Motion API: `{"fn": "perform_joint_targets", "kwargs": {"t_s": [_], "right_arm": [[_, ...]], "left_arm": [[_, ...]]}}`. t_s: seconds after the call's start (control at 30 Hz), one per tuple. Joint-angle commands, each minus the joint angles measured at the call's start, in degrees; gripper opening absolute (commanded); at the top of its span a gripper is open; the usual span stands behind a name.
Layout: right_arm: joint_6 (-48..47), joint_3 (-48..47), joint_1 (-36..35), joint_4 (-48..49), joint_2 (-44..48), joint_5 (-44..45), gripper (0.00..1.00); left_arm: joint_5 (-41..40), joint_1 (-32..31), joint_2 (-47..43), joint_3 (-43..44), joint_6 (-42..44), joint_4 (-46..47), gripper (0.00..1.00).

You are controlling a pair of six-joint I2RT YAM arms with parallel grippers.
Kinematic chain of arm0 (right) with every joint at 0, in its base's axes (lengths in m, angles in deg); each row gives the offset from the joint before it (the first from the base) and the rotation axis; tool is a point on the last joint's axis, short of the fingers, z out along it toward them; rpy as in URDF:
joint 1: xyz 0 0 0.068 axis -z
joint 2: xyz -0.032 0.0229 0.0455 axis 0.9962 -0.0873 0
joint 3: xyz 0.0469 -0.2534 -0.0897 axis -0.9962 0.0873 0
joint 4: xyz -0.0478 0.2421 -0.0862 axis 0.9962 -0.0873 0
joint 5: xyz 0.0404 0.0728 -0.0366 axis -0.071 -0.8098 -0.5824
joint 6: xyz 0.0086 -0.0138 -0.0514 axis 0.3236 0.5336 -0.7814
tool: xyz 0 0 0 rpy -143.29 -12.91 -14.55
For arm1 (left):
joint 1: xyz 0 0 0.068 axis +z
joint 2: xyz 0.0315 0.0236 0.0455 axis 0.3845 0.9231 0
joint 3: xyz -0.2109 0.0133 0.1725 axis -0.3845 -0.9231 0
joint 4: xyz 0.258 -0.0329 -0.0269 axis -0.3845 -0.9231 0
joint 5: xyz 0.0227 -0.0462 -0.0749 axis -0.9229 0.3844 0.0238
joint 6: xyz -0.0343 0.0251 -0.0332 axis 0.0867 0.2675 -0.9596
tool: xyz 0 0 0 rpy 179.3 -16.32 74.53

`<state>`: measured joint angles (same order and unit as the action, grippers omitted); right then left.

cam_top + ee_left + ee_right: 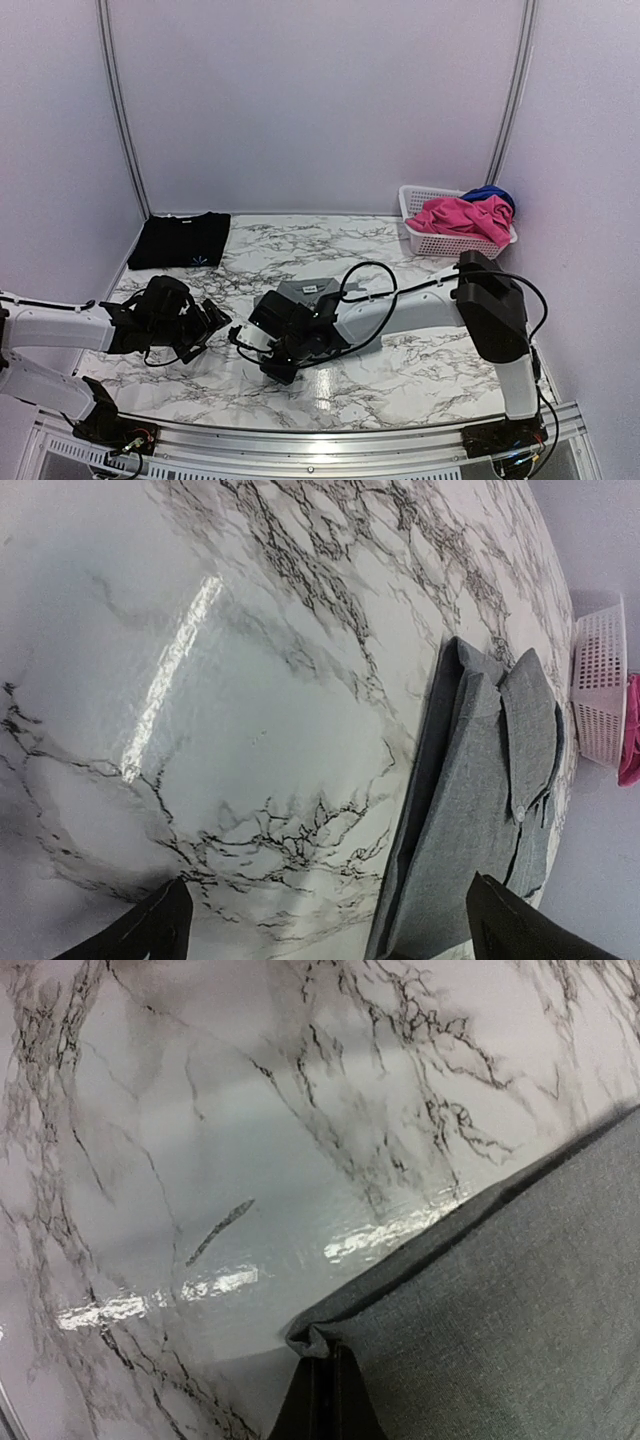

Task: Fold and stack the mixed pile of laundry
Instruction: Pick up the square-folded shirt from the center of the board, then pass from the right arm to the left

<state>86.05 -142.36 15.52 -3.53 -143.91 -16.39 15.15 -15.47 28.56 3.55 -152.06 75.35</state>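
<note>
On the marble desk (420,370): one black cloth (180,240), folded flat at the far left corner, and one grey shirt (480,780) at the middle, largely under the right arm (400,305). Over in the single white basket (445,245) at the far right: one pink piece (460,215) and one blue piece (492,192), crumpled together. Shirt folded, buttoned collar on top, long axis running up the left wrist view. Wide apart and empty, left claw (215,328), just beside the shirt. Pressed together, right claw (325,1385), clamped on a corner of the grey shirt.
</note>
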Motion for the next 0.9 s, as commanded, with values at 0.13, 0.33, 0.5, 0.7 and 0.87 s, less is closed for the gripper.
{"fn": "perform_joint_targets", "kwargs": {"t_s": [0.13, 0.33, 0.5, 0.7, 0.87], "right_arm": [[5.37, 5.24, 4.73, 11.03, 8.64, -12.20, 0.00], [8.04, 4.07, 6.87, 14.80, 8.53, -14.47, 0.00], [10.21, 2.28, 7.42, 17.47, 7.90, -16.16, 0.00], [10.80, -1.44, 7.42, 17.70, 5.95, -17.08, 0.00], [9.35, -4.16, 7.36, 16.26, 4.00, -18.40, 0.00]], "left_arm": [[5.54, 0.03, 5.05, 1.40, -2.83, 12.49, 0.99], [6.96, -0.18, 9.13, 2.79, -7.94, 17.30, 0.99], [5.50, -0.32, 11.37, 2.74, -11.75, 22.09, 0.99], [8.20, -0.65, 19.13, 4.73, -14.58, 29.33, 0.99], [12.76, -0.94, 25.15, 7.87, -12.68, 33.19, 0.82]]}}
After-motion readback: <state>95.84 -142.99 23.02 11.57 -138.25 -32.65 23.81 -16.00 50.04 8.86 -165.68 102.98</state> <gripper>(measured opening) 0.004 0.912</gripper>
